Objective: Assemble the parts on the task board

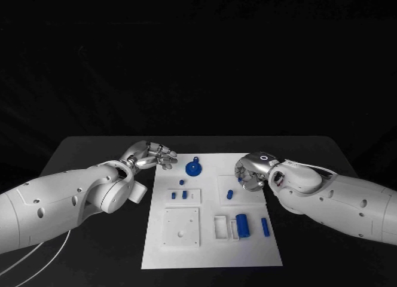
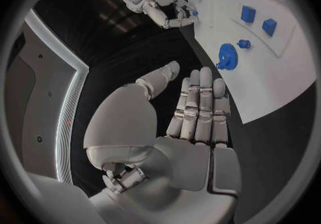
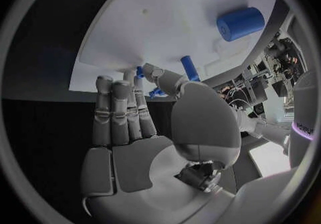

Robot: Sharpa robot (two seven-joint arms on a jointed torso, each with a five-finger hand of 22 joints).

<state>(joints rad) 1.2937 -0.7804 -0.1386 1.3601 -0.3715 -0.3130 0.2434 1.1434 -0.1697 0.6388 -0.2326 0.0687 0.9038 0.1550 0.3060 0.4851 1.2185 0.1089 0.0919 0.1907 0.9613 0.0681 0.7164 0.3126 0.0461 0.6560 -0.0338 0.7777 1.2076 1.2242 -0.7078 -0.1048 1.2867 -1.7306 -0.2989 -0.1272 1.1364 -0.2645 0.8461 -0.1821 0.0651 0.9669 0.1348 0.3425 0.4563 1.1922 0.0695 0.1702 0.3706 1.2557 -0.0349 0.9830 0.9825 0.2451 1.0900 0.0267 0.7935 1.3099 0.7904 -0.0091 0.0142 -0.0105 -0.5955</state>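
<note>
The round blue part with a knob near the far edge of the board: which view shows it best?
The left wrist view: the round blue part lies close and unobstructed on the task board. The head view shows it smaller. In the right wrist view I cannot identify it.

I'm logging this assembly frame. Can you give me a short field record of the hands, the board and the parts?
left hand: part open, fingers slightly curled, holds nothing, by the board's far left edge
right hand: part open around a small blue part over the board's right side
board: white, mid-table
round part: blue, at the far end
cylinder: blue, lying near right
slim bar: blue, beside the cylinder
</note>
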